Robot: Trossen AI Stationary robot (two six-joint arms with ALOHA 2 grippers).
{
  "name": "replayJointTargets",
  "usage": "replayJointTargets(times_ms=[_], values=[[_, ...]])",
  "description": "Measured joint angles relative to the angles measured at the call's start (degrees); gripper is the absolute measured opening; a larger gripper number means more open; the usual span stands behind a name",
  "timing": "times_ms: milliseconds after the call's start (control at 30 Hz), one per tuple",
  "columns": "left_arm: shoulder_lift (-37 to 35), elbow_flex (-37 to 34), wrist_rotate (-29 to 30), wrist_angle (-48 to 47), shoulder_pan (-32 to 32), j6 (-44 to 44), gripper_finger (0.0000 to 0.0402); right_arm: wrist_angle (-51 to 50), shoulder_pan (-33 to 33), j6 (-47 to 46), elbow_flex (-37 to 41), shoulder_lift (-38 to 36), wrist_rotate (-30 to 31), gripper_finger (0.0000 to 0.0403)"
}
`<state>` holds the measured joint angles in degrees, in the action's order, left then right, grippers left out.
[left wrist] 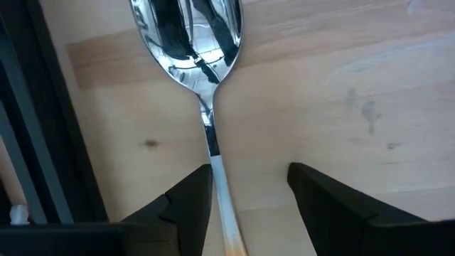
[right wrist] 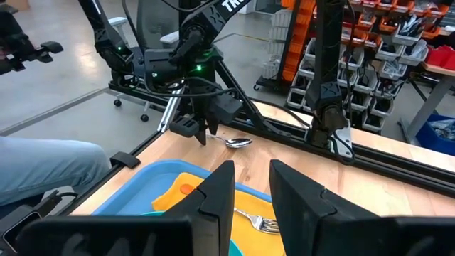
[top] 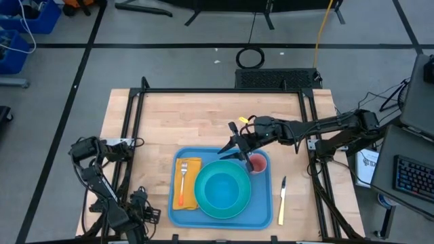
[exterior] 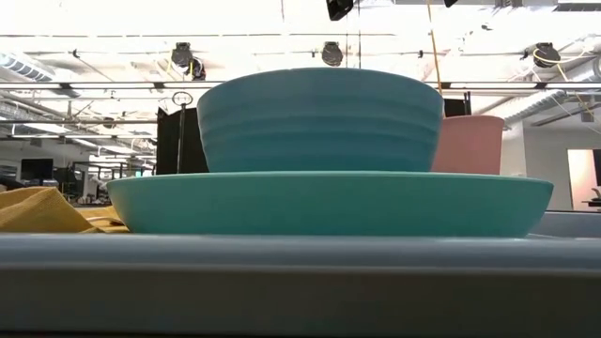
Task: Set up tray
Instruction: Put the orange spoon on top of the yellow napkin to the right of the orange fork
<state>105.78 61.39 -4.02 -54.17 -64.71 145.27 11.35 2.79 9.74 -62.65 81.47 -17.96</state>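
High view shows the tray (top: pixel 178 215) at the near middle of the counter (top: pixel 176 118), already carrying a yellow napkin (top: pixel 192 166) with a fork (top: pixel 182 177) on it at the left, a turquoise plate (top: pixel 203 201) with a bowl (top: pixel 224 190) stacked in it at the centre, and a pink cup (top: pixel 258 163) at the far right corner. A knife (top: pixel 282 200) lies just right of the tray, on the wood. The right end effector (top: pixel 236 150) hovers over the tray's far edge beside the cup, fingers apart and empty. The left end effector (left wrist: pixel 249 195) is low at the counter's left edge, fingers spread astride a spoon (left wrist: pixel 195 43) handle, probably to pick it up. The frame rail beside it crowds that approach.
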Motion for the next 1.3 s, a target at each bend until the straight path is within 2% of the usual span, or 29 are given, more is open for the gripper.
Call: replayJointTargets(times_ms=[200,533,700,933,1067,1300], values=[[0.1,0.0,2.4,0.5,0.2,-1.2,0.0189,0.3,0.0,0.0,0.0,0.2,0.1,0.0079],[0.1,0.0,4.1,1.9,0.5,-1.5,0.0058,1.8,0.0,-0.1,0.8,0.2,0.1,0.0079],[0.1,0.0,4.3,2.0,0.5,-2.4,0.0014,6.9,0.0,-0.1,2.8,0.3,0.1,0.0079],[0.2,0.0,5.3,1.8,0.7,-2.9,0.0026,8.3,0.0,0.0,3.5,0.3,0.1,0.0079],[0.2,0.0,7.6,1.8,1.1,-3.7,0.0010,8.5,0.0,0.1,3.5,0.3,0.1,0.0079],[0.4,1.6,10.0,-1.3,1.8,-4.1,0.0008,8.6,0.0,0.2,3.5,0.3,0.1,0.0079]])
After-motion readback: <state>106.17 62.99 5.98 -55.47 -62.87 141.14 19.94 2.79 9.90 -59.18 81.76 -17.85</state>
